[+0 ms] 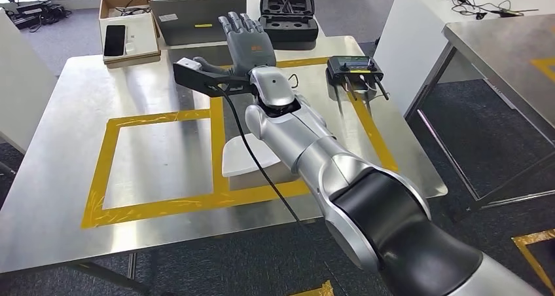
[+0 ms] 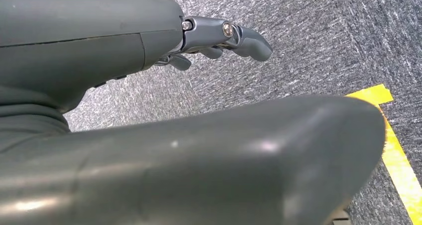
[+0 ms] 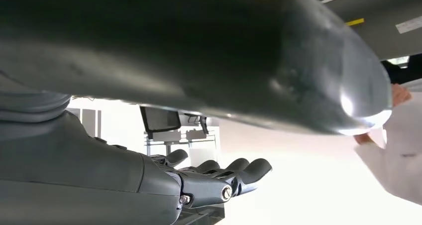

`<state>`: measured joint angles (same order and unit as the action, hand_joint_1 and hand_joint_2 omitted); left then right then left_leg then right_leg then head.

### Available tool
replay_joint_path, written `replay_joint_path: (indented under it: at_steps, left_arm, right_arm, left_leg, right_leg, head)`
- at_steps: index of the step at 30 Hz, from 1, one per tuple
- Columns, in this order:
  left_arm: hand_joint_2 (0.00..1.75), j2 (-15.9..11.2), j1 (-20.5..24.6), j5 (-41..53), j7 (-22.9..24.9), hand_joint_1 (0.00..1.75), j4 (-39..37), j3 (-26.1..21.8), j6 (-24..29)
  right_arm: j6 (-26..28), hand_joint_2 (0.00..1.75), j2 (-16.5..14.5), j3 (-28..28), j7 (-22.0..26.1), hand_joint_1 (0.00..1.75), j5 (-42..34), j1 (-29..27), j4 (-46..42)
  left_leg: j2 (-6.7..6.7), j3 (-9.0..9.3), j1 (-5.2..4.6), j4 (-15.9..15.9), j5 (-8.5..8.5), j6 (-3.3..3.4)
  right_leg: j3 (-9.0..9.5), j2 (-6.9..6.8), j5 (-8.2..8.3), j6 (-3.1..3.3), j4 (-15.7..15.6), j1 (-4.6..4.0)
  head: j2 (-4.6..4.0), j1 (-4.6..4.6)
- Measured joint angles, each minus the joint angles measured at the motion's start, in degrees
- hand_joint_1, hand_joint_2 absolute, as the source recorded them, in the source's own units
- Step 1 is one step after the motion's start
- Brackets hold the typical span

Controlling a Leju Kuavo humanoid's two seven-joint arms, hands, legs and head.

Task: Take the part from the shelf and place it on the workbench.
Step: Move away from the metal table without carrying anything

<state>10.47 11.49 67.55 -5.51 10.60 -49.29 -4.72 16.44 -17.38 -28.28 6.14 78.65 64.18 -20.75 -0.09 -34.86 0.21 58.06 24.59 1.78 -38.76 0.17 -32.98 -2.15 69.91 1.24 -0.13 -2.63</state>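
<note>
Right hand [image 1: 247, 40]: empty, fingers straight and spread, raised above the surface [image 1: 59, 178].
Part [image 1: 252, 160]: white, resting on the surface inside the yellow tape outline [image 1: 157, 201], beneath the right forearm, nearer than the hand.
Left hand [image 2: 219, 38]: hangs over the carpet, fingers loosely apart, holding nothing.

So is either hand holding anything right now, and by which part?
Nothing is held: the right hand is open above the workbench; the left hand hangs empty.

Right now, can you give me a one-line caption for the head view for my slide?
Right hand raised open above the steel workbench, the white part resting on the yellow tape beneath the forearm.
</note>
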Motion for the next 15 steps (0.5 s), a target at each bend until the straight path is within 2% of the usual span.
replay_joint_path:
  at_steps: [1,2,3,5,6,7,9,11,12,13,15]
  left_arm:
    - [0.0,0.0,0.0,0.0,0.03,0.0,0.0,0.0,0.0]
    - [0.0,0.0,0.0,0.0,0.05,0.0,0.0,0.0,0.0]
    - [0.0,0.0,0.0,-0.01,0.07,0.0,0.0,0.0,0.0]
    - [0.0,0.01,0.01,-0.01,0.08,0.0,0.0,0.0,0.0]
    - [0.0,0.02,0.04,-0.01,0.1,0.0,0.0,0.0,0.0]
    - [0.0,0.03,0.08,-0.01,0.15,0.0,0.0,0.0,0.0]
    - [0.0,0.06,0.15,-0.01,0.32,0.0,-0.01,0.0,0.0]
    - [0.0,0.04,0.18,-0.01,0.49,0.0,-0.02,0.0,0.0]
    - [0.0,0.02,0.18,-0.02,0.54,0.0,-0.02,0.0,0.0]
    - [0.0,-0.01,0.19,-0.02,0.55,0.0,-0.02,0.0,0.0]
    - [0.0,-0.05,0.21,-0.04,0.55,0.0,-0.03,0.0,-0.01]
  right_arm:
    - [-0.01,0.0,0.1,0.0,0.02,0.0,0.01,-0.1,0.11]
    - [-0.03,0.0,0.21,0.0,0.02,0.0,0.01,-0.17,0.22]
    - [-0.05,0.0,0.3,0.0,0.02,0.0,0.02,-0.2,0.3]
    - [-0.09,0.0,0.39,0.0,0.04,0.0,0.02,-0.18,0.37]
    - [-0.09,0.0,0.34,0.0,0.06,0.0,0.02,-0.17,0.36]
    - [-0.1,0.0,0.32,0.0,0.07,0.0,0.02,-0.14,0.36]
    - [-0.13,0.0,0.25,0.0,0.08,0.0,0.03,-0.02,0.36]
    - [-0.17,0.0,0.17,0.0,0.08,0.0,0.03,0.07,0.36]
    - [-0.19,0.0,0.08,0.0,0.08,0.0,0.03,0.09,0.36]
    - [-0.21,0.0,-0.02,0.0,0.09,0.0,0.04,0.09,0.36]
    - [-0.28,0.0,-0.15,-0.01,0.1,0.0,0.07,0.01,0.37]
  left_leg:
    - [-0.01,-0.08,-0.05,0.11,0.01,0.01]
    - [-0.04,-0.19,-0.08,0.27,0.02,0.01]
    - [-0.07,-0.31,-0.08,0.47,0.04,-0.02]
    - [-0.12,-0.57,-0.1,0.89,0.09,-0.24]
    - [-0.15,-0.7,-0.1,1.01,0.04,-0.53]
    - [-0.17,-0.81,-0.08,1.11,-0.04,-0.89]
    - [-0.22,-0.99,-0.03,1.01,-0.45,-1.84]
    - [-0.21,-1.36,0.06,1.29,-0.18,-2.63]
    - [-0.22,-1.89,0.09,2.42,0.97,-2.93]
    - [-0.2,-2.79,0.19,4.73,2.87,-3.21]
    - [-0.18,-5.22,0.39,11.89,7.48,-3.78]
  right_leg:
    - [-1.27,0.0,-0.52,0.06,2.55,-0.03]
    - [-1.7,0.0,-0.09,0.17,3.27,-0.06]
    - [-1.05,0.0,1.28,0.34,1.8,-0.08]
    - [2.5,-0.02,4.42,0.89,-5.21,-0.21]
    - [4.1,-0.02,5.55,1.14,-8.18,-0.41]
    - [5.05,0.0,6.0,1.44,-10.07,-0.61]
    - [5.09,0.07,6.34,2.0,-10.73,-0.93]
    - [4.9,0.0,6.95,2.8,-11.49,-0.62]
    - [4.75,-0.06,7.41,3.22,-11.86,-0.43]
    - [4.51,-0.12,7.86,3.52,-12.12,-0.27]
    - [3.64,-0.15,8.59,3.76,-12.18,-0.26]
  head:
    - [0.0,0.0]
    - [0.0,-0.01]
    - [-0.01,-0.01]
    - [-0.01,0.0]
    - [-0.01,0.01]
    - [0.0,0.0]
    - [-0.01,-0.04]
    - [-0.01,-0.04]
    - [0.0,0.0]
    - [0.0,0.07]
    - [0.0,0.16]
